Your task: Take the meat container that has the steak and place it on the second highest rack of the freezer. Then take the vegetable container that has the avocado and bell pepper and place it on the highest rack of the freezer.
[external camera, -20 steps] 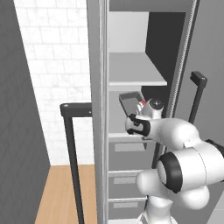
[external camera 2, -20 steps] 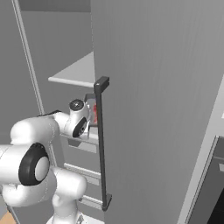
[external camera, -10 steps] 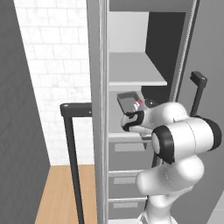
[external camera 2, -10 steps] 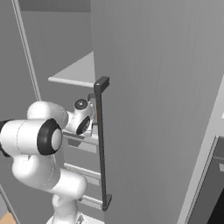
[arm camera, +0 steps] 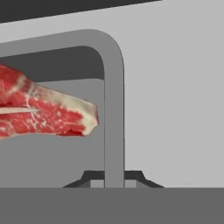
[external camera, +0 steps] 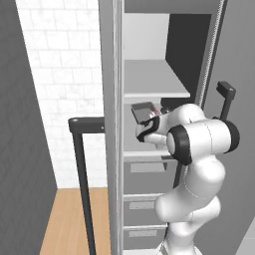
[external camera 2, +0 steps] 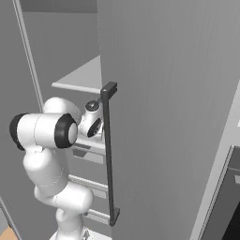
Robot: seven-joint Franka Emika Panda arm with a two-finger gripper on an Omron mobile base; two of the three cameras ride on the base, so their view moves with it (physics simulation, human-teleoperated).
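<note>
Dark grey and shallow, the meat container (external camera: 144, 111) hangs tilted inside the open freezer (external camera: 154, 79), just under the pale upper shelf (external camera: 154, 79) and above the next one down, carried on the gripper (external camera: 149, 121); in the hand view its rim (arm camera: 113, 105) runs straight down between the two dark finger tips, so the gripper looks clamped narrow on that rim; the steak (arm camera: 43, 109), red with pale streaks, lies to the left inside the tray, its end short of the rim. To do this well, I judge, the tray should be levelled before it goes lower, so the meat does not slide; it should then be carried far enough in that its whole base sits on the rack, clear of the shelf edge above, and released only once resting flat.
</note>
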